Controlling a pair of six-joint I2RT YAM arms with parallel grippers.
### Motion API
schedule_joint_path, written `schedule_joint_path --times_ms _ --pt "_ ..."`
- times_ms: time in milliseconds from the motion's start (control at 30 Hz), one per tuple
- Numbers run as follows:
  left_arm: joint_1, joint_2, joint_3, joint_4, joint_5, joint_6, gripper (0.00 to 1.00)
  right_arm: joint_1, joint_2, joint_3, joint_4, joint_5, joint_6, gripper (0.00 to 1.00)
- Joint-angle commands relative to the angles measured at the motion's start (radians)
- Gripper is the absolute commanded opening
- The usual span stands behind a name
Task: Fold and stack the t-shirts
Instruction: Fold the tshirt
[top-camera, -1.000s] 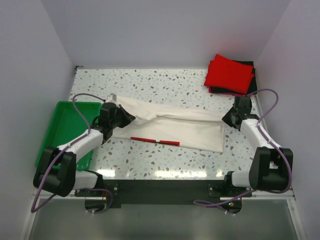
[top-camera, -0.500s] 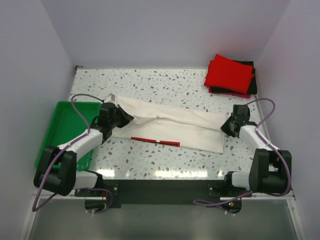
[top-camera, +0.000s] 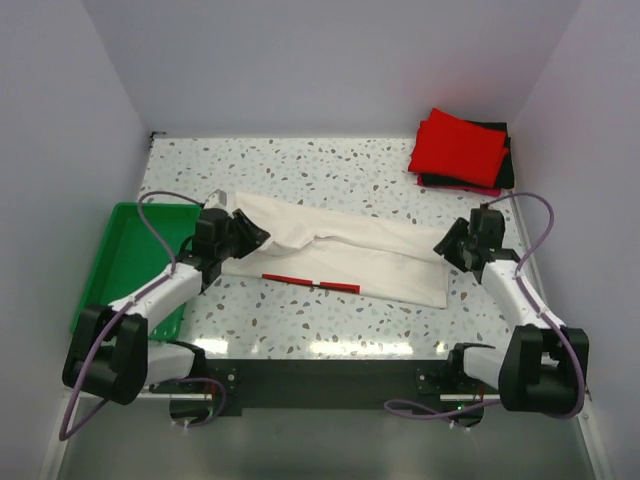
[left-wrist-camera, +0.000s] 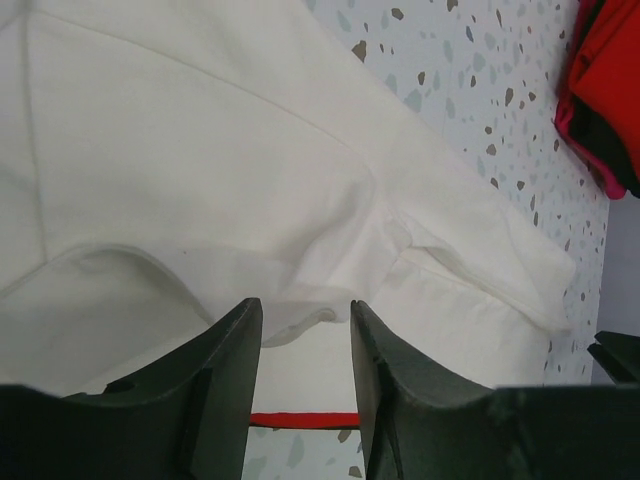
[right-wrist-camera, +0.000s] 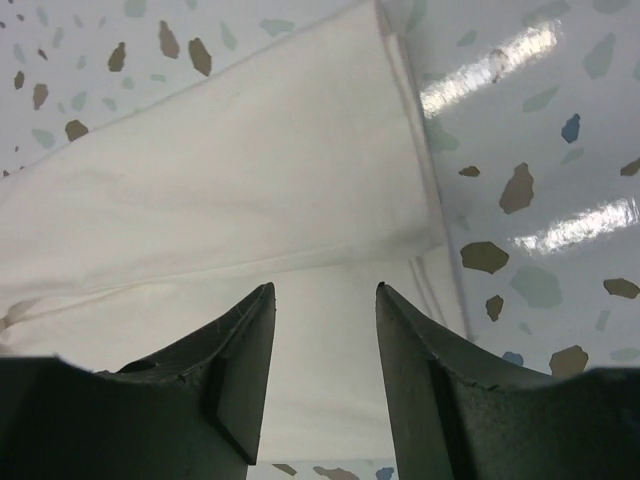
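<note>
Cream-white t-shirt (top-camera: 340, 255) lies folded into a long band across the middle of the speckled worktop (top-camera: 300, 165), its thin red edge stripe (top-camera: 310, 282) along the near side, while the folded red t-shirt (top-camera: 458, 147) rests on the black t-shirt (top-camera: 506, 165) in the far right corner. The left hand (top-camera: 248, 232) sits at the band's left end and the right hand (top-camera: 447, 246) at its right end, each with fingers spread over the cloth, pinching nothing. A green tray (top-camera: 135, 250) stands at the worktop's left edge.

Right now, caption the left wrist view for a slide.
Open left gripper over the cream-white t-shirt, folded red shirt beyond.
</note>
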Motion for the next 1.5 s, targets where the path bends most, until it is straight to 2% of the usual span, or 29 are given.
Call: schedule_joint_path --times_ms 0,133,300,400,633,767,1067,1133,1300,1467 --pt "0.002 -0.063 0.032 -0.048 -0.073 -0.027 0.43 0.102 -0.007 0.095 0.000 0.008 -0.082 0.50" --pt "-0.004 -0.086 0.064 -0.079 -0.095 -0.033 0.42 0.208 0.079 0.192 -0.024 0.074 -0.118 0.50" --pt "-0.015 0.059 0.153 -0.091 -0.095 -0.015 0.35 0.256 0.188 0.288 0.000 0.048 -0.130 0.50" --pt "-0.035 0.154 0.176 -0.074 -0.089 -0.014 0.23 0.263 0.227 0.318 0.006 0.030 -0.130 0.50" --pt "-0.174 0.194 0.106 0.001 -0.086 -0.052 0.13 0.265 0.219 0.305 0.006 0.031 -0.142 0.50" --pt "-0.234 0.174 0.083 0.027 -0.075 -0.063 0.12 0.265 0.222 0.298 0.003 0.042 -0.152 0.50" --pt "-0.242 0.078 0.050 0.022 -0.072 -0.057 0.13 0.266 0.271 0.327 -0.008 0.037 -0.161 0.50" --pt "-0.239 0.056 0.081 0.016 -0.095 -0.041 0.14 0.269 0.276 0.331 -0.006 0.036 -0.161 0.51" --pt "-0.192 0.090 0.199 -0.155 -0.233 0.005 0.17 0.276 0.283 0.335 -0.014 0.031 -0.168 0.50" --pt "-0.173 0.157 0.190 -0.186 -0.291 0.014 0.10 0.280 0.273 0.313 -0.006 0.027 -0.168 0.51"
